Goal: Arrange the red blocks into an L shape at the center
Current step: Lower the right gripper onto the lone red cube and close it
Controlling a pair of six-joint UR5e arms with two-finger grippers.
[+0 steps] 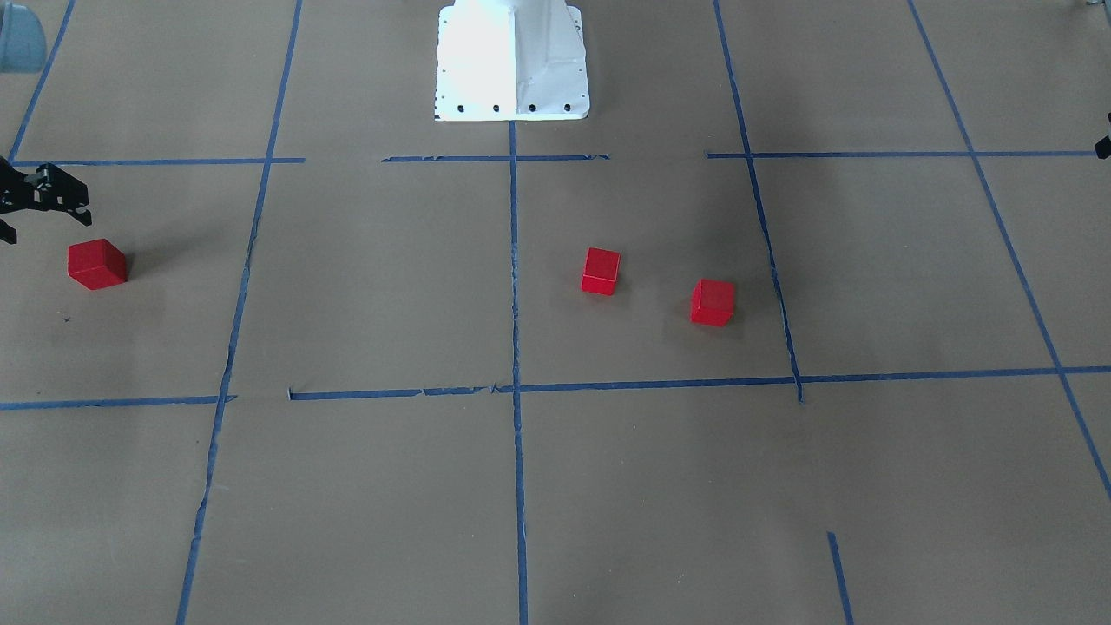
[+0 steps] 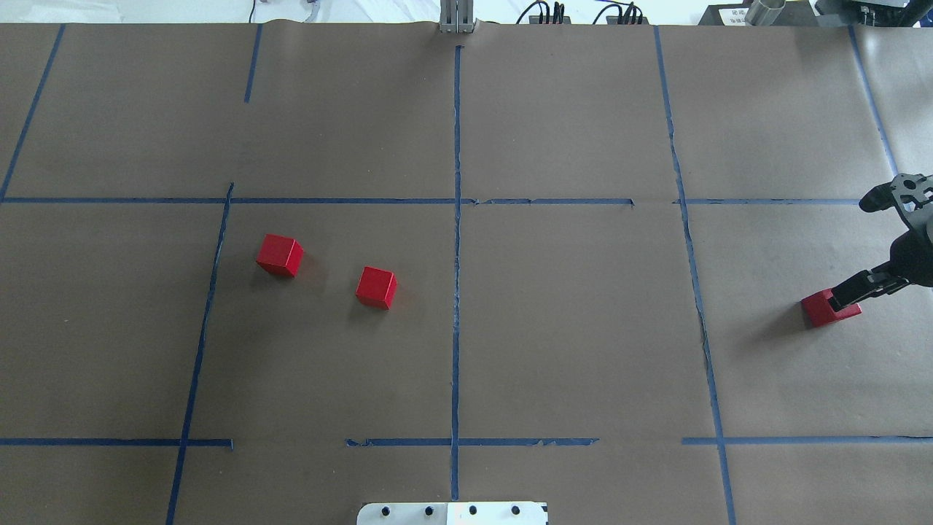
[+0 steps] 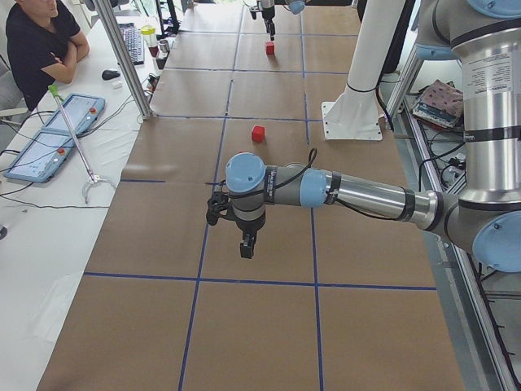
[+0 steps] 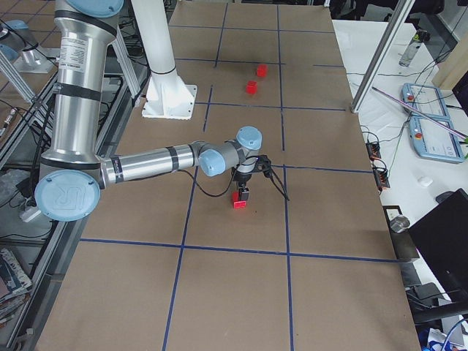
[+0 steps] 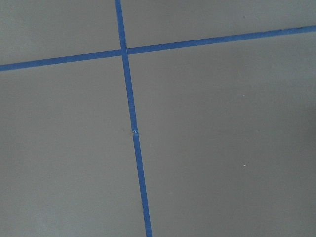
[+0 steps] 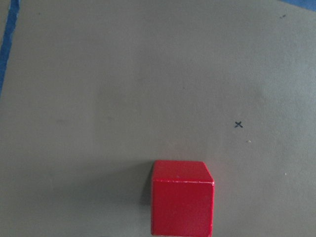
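Risk of a nudged red block (image 2: 818, 309), far right.
Right gripper (image 2: 845, 297) hangs close by that red block, well right of the center (image 2: 510, 321); it is open, but I cannot tell if the left gripper (image 3: 247, 247) is. An off-line descent could shove it away.

Even, diffuse light leaves the brown paper (image 2: 583, 328) flat and dull. The white robot base (image 1: 512, 61) at the counter's robot-side edge blows out to glare. The red blocks (image 2: 377, 287) throw soft, faint shadows. Both wrist views look greyish and slightly soft.
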